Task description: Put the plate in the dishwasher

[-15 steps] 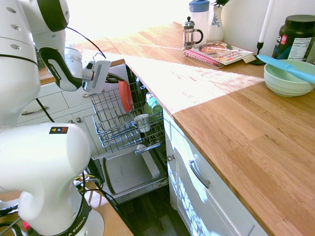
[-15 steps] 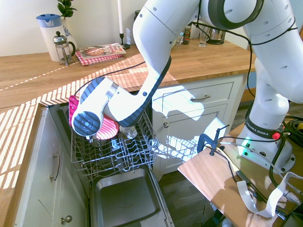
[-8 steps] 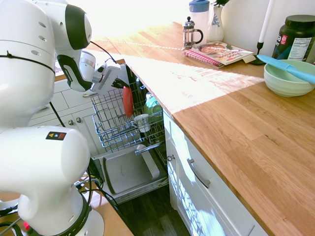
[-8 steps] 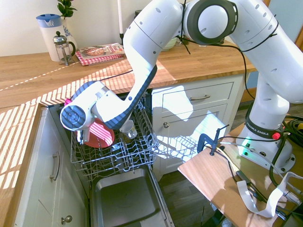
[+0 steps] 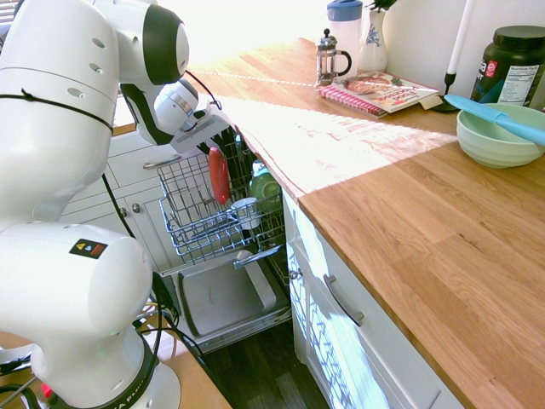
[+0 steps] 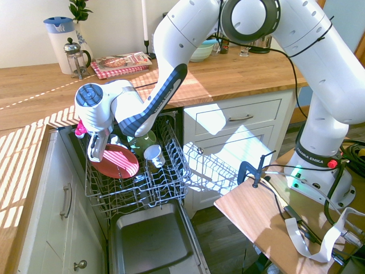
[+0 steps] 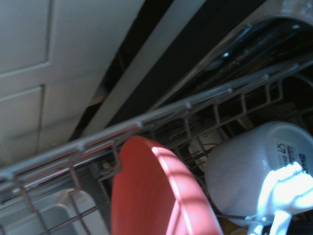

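The plate (image 5: 219, 176) stands on edge in the wire rack (image 5: 189, 241) of the dishwasher (image 5: 226, 294), tilted a little, presumably so water can reach both faces and run off. Clock directions here are those of the first exterior view, read from the plate. The gripper (image 5: 207, 141) is just above it, towards 11 o'clock; whether it grips the rim or has let go, I cannot tell. Keeping close makes sense until the wires bear the plate; backing off crookedly could tip it.

The white mug (image 5: 245, 213) sits near 4 o'clock in the same rack, on its side in the wrist view, likely so it drains. The fold-down door lies open at 6 o'clock, giving access from above. Well apart, on the worktop (image 5: 383, 196), the pale green bowl (image 5: 496, 141) at 2 o'clock bears a blue utensil (image 5: 502, 121) across its rim.
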`<state>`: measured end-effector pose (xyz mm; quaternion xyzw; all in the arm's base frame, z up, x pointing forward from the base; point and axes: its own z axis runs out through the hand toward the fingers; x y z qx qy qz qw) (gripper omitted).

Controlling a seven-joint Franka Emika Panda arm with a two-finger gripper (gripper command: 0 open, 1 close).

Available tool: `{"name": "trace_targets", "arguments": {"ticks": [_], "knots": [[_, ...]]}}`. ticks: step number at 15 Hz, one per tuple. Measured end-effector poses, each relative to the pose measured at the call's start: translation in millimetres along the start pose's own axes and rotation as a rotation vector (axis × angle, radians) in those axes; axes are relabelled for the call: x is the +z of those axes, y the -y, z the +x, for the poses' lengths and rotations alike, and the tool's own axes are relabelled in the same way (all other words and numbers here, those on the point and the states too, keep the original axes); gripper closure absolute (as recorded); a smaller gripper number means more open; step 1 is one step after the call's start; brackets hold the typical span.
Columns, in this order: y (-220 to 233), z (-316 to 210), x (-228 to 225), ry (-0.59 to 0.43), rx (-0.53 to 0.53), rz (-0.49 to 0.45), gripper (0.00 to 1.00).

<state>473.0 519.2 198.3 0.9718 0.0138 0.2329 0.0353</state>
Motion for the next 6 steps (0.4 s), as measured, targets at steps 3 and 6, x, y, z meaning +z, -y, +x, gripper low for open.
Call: {"name": "trace_targets", "arguments": {"ticks": [3,6], "knots": [[-25,24,-55,0.117,0.041,0.155,0.0],[-82,74,-121,0.19,0.106,0.315,0.0]]}}
